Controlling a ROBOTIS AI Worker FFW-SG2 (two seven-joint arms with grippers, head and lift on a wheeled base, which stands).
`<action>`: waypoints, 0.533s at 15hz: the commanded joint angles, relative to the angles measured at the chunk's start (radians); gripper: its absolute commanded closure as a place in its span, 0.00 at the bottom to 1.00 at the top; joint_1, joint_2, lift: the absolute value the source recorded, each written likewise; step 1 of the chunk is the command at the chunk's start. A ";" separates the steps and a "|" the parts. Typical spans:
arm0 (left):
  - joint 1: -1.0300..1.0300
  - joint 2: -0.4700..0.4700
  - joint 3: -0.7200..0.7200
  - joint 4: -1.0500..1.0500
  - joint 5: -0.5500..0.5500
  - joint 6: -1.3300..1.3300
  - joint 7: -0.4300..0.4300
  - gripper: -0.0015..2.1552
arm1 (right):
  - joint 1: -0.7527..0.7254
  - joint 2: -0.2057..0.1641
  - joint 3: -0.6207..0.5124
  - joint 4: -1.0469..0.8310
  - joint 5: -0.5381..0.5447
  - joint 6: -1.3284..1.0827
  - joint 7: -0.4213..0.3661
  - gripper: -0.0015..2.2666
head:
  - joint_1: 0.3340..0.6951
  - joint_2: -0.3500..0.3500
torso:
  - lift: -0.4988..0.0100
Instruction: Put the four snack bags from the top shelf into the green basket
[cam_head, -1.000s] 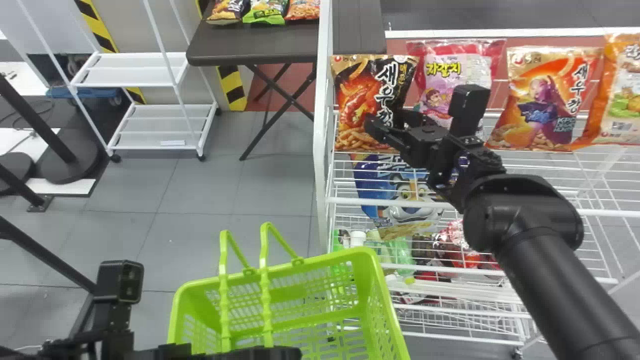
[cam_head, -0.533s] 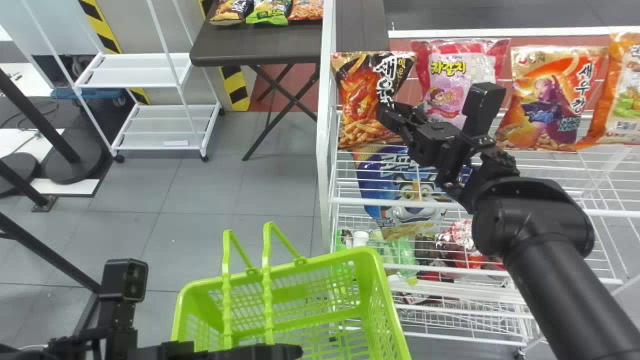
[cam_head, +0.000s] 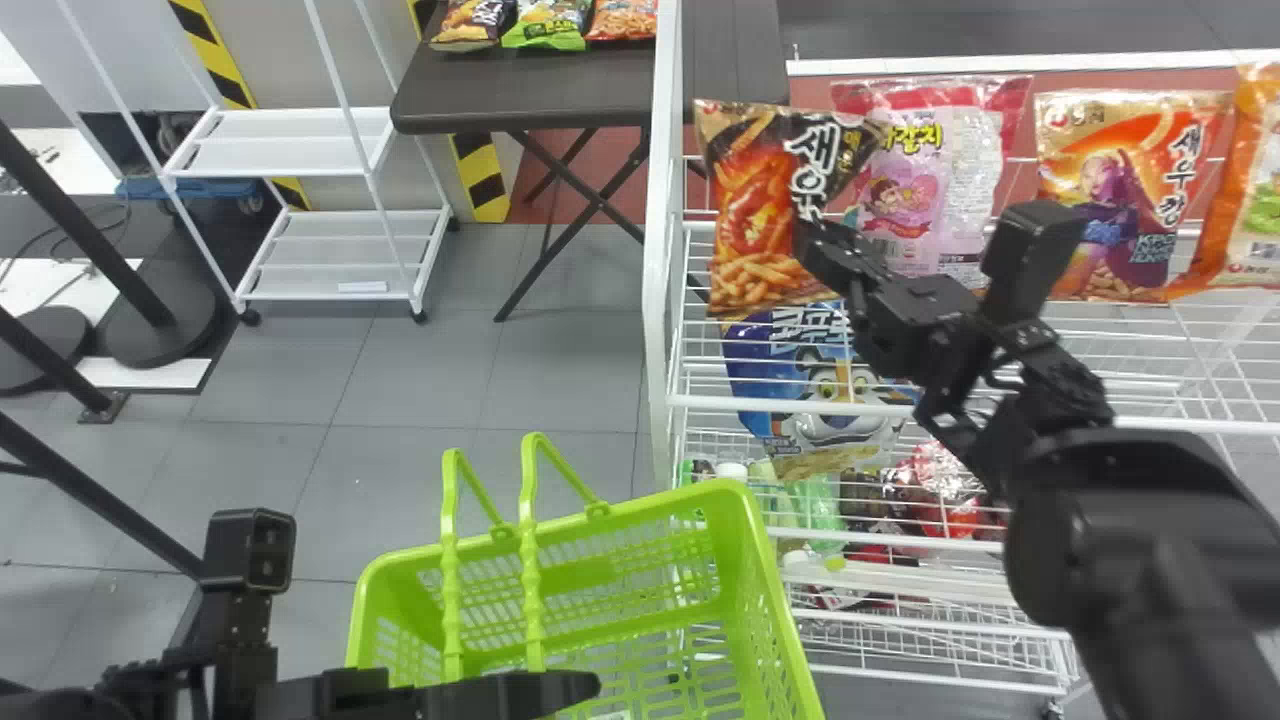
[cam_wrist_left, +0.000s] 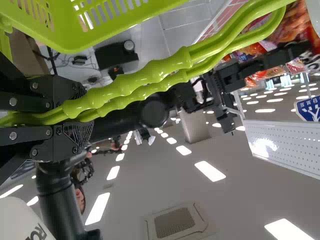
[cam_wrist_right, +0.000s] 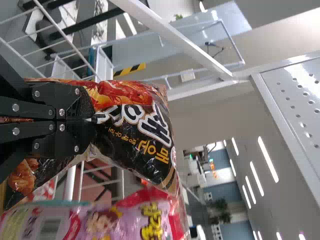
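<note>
Right end effector (cam_head: 808, 240) grips the black-and-orange snack bag (cam_head: 750, 215), tilted, near the top shelf's (cam_head: 715, 402) left edge. Three other bags (cam_head: 935, 175) stand toward the right edge. Left end effector (cam_head: 565, 690) is clenched on the green basket's (cam_head: 650, 507) handles (cam_head: 531, 570).

A white cart (cam_head: 285, 157) stands beside a table (cam_head: 520, 95).

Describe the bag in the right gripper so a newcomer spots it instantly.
Find the white rack on the robot's right. At the left end of its top row of bags, the right gripper holds the bag. It is black and orange-red with big white lettering; the pink bag beside it has yellow.
</note>
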 joint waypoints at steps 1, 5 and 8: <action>-0.007 0.002 0.000 0.009 0.000 -0.003 -0.010 1.00 | 0.158 0.001 -0.054 -0.244 0.025 0.121 -0.017 0.99 | 1.00 0.61 | 0.98; -0.031 0.003 -0.012 0.040 0.002 -0.006 -0.010 1.00 | 0.446 0.001 -0.138 -0.600 -0.027 0.201 -0.028 0.99 | 1.00 0.51 | 0.98; -0.033 0.000 -0.014 0.046 0.002 -0.009 -0.010 1.00 | 0.560 0.001 -0.145 -0.759 -0.039 0.431 -0.014 0.99 | 1.00 0.45 | 0.98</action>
